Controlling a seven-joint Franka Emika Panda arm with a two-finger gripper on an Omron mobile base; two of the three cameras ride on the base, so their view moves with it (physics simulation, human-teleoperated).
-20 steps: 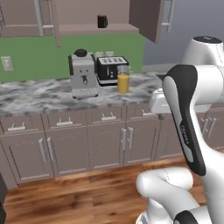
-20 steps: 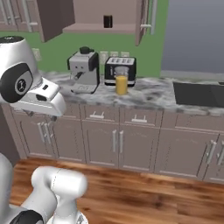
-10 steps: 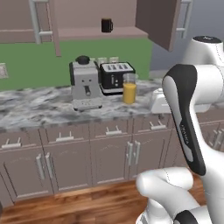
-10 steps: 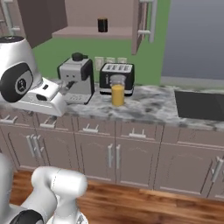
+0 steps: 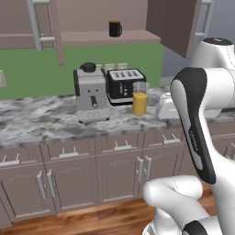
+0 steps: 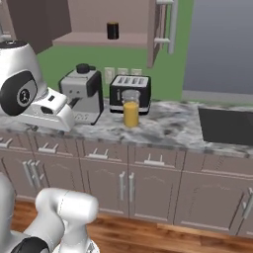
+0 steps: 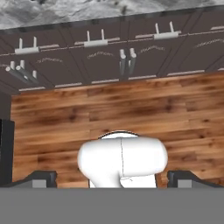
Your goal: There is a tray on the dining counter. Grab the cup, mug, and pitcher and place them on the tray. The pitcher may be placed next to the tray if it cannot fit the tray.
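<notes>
My end effector [image 7: 112, 181] hangs over the wooden floor [image 7: 131, 109], tips wide apart and holding nothing. The plain yellow-orange cylindrical pitcher [image 5: 140, 103] stands well ahead of it on the marbled counter [image 5: 41, 121], just in front of the black toaster [image 5: 124, 86]. The small black handled mug [image 5: 114, 29] sits higher, on the cabinet shelf [image 5: 105, 38]. A careless reach could clip the toaster or the grey coffee machine [image 5: 91, 93], toppling the pitcher.

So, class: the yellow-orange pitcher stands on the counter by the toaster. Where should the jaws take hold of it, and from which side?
Grip the pitcher across its plain round body, about mid-height, probably coming from the open counter-edge side. It stands upright with no handle visible, the toaster sits close behind it and the coffee machine stands to one side, so the front looks freest.
</notes>
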